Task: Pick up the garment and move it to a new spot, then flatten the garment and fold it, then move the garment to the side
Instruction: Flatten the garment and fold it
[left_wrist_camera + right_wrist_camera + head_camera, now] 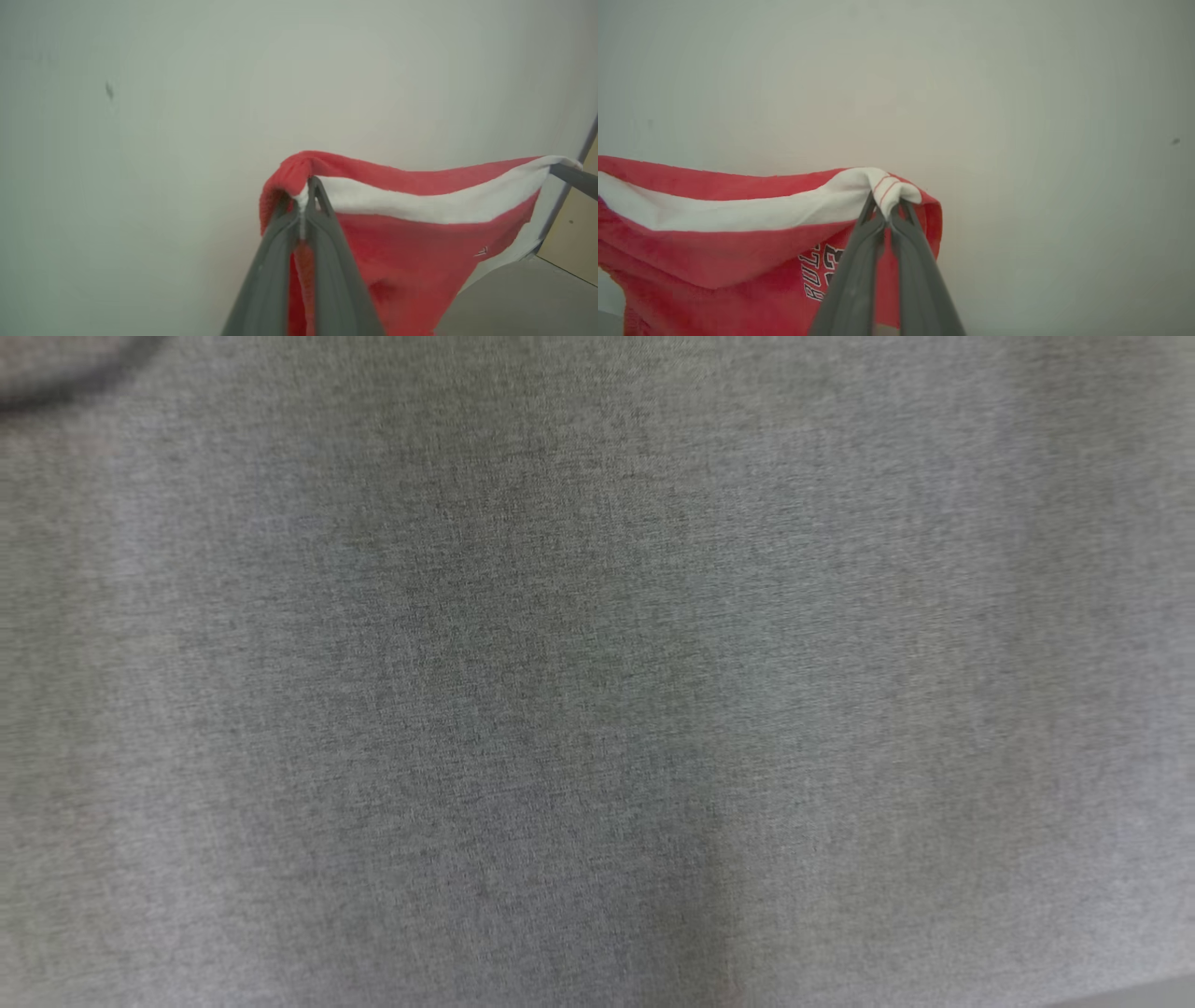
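The garment [411,233] is red fleece with a white band along its top edge. It hangs stretched between my two grippers in front of a pale wall. My left gripper [303,196] is shut on one top corner, and red cloth bunches over its fingertips. At the far right of the left wrist view, a dark finger of my right gripper [571,176] pinches the other corner. In the right wrist view the garment [714,252] shows black-and-white lettering, and my right gripper [887,205] is shut on the white band's end.
A close, blurred grey woven surface [597,672] shows in the head view, with a dark curved line [65,387] at the top left. A pale wall [187,93] stands behind the garment. A beige panel [579,233] and a grey surface [514,298] are at the right.
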Robot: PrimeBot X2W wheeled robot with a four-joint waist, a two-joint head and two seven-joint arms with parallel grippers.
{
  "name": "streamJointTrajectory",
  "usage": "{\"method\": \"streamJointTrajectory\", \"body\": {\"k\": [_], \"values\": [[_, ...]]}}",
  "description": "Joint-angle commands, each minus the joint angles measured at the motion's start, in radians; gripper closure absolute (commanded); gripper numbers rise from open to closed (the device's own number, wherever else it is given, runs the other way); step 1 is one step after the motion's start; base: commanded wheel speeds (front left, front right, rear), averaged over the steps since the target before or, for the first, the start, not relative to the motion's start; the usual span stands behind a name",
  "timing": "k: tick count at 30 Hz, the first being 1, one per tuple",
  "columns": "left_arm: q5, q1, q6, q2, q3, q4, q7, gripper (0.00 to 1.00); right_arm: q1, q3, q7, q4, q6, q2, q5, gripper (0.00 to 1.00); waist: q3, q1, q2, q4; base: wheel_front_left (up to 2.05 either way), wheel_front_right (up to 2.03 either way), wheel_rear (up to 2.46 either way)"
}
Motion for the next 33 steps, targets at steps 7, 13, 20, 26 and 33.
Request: {"method": "streamJointTrajectory", "body": {"k": [7, 13, 20, 26, 33], "values": [[-0.04, 0.354, 0.019, 0.069, 0.031, -0.19, -0.028, 1.0, 0.304, 0.072, -0.044, -0.178, -0.002, -0.089, 0.068, 1.0, -0.127, -0.0001, -0.0001, 0.015, 0.0, 0.0, 0.0], [-0.019, 0.71, 0.121, 0.115, 0.104, -0.468, -0.029, 1.0, 0.624, 0.033, -0.053, -0.338, -0.002, -0.164, 0.097, 1.0, -0.22, -0.0001, -0.0001, 0.038, 0.0, 0.0, 0.0], [0.009, 1.108, 0.214, 0.127, 0.174, -0.722, -0.029, 1.0, 1.03, -0.126, -0.053, -0.479, -0.002, -0.137, 0.063, 1.0, -0.323, -0.0001, -0.0001, 0.052, 0.0, 0.0, 0.0], [0.042, 1.427, 0.232, 0.109, 0.23, -0.813, -0.029, 1.0, 1.335, -0.21, -0.053, -0.539, -0.003, -0.102, 0.016, 1.0, -0.426, -0.0001, -0.0001, 0.05, 0.0, 0.0, 0.0], [0.098, 1.658, 0.19, 0.086, 0.219, -0.8, -0.029, 1.0, 1.584, -0.269, -0.033, -0.597, -0.003, -0.063, -0.015, 1.0, -0.519, -0.0001, -0.0001, 0.06, 0.0, 0.0, 0.0]]}}
